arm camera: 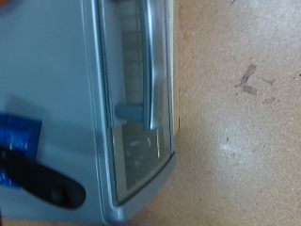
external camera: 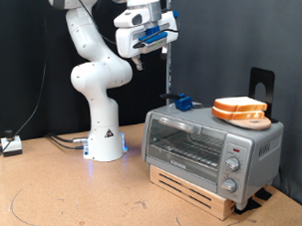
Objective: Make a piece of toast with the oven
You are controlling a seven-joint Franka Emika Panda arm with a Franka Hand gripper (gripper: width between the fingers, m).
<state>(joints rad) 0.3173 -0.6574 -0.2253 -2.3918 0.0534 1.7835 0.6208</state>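
The gripper (external camera: 139,62) hung empty, fully open, high above the oven (external camera: 207,143), needing descent squarely over the door handle (arm camera: 153,58)

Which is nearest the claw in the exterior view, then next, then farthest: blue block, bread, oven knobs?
Seen from the exterior view, the claw hangs high, above the oven's left end.
1. Blue block, on the oven top's left part.
2. Bread, stacked on the oven top's right part.
3. Knobs, lowest, on the oven's right front panel.
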